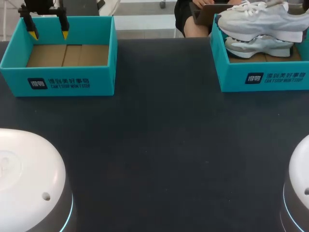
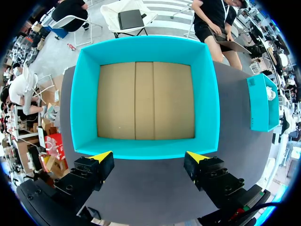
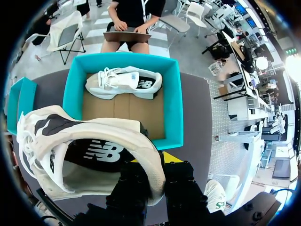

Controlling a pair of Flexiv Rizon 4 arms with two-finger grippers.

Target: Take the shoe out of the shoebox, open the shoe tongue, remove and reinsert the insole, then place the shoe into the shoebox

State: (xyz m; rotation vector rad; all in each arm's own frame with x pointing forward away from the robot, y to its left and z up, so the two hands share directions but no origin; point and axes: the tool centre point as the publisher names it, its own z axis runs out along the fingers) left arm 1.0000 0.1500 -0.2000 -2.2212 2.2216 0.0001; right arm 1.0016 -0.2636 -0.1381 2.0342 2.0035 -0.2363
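So far only the first step looks done. The white shoe [image 3: 89, 141] is lifted above the right shoebox [image 3: 171, 113], with its opening turned toward my wrist camera. I judge that the tongue is not yet opened and the insole not yet pulled, so most of the job is left, including putting the shoe back in the box.

My right claw [image 3: 151, 162] is nearly closed, pinching the wall of the shoe's heel collar from both sides, one finger inside and one outside. A second shoe [image 3: 124, 82] stands upright on the cardboard floor of that box, ahead of the claw.

Across the dark worktop [image 1: 159, 145], my left claw [image 2: 149, 157] hangs wide open over the near wall of the left shoebox [image 2: 84, 94], touching nothing. That box has nothing in it.
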